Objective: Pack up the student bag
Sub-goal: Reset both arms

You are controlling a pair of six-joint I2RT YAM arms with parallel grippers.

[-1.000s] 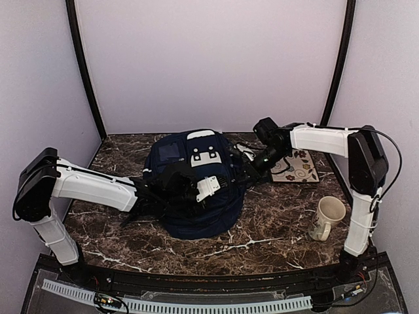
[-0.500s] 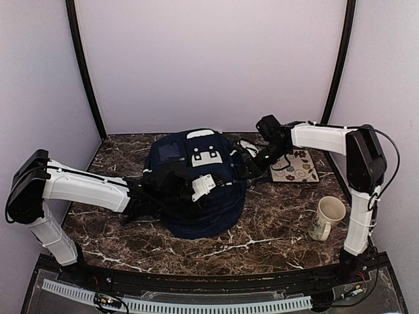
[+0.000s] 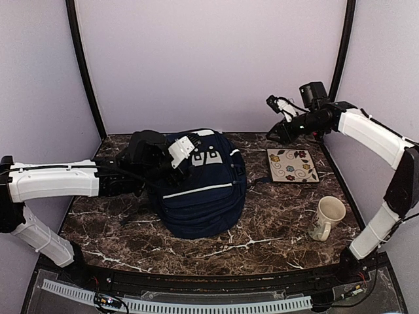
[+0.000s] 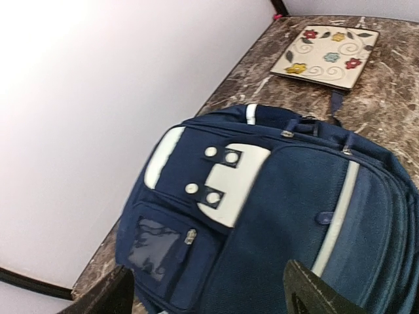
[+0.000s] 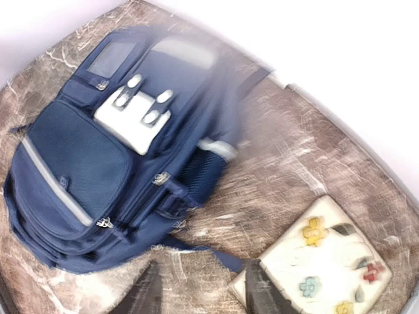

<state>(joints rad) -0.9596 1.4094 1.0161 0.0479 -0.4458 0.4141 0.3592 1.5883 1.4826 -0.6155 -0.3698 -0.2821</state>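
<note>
The student bag [image 3: 203, 193], navy with thin white stripes and white patches, lies front-up in the middle of the marble table [image 3: 275, 235]. My left gripper [image 3: 185, 152] hovers over the bag's far-left top corner. In the left wrist view the left gripper [image 4: 209, 299] is open, its dark fingertips [image 4: 317, 294] spread wide over the student bag [image 4: 275, 216] with nothing between them. My right gripper [image 3: 276, 118] is raised near the back wall, well clear of the bag. In the right wrist view the right gripper [image 5: 203, 296] is open and empty, looking down on the student bag [image 5: 85, 163].
A flowered square tile [image 3: 292, 164] lies to the right of the bag, and also shows as the flowered tile [image 5: 321, 265] and the flowered tile [image 4: 327, 52]. A cream mug [image 3: 327, 218] stands near the right arm's base. Walls close in the back and both sides.
Both grippers have opened and let go of the bag. The right arm has lifted up and back to the right. The left gripper has drawn back to the bag's far-left top.
</note>
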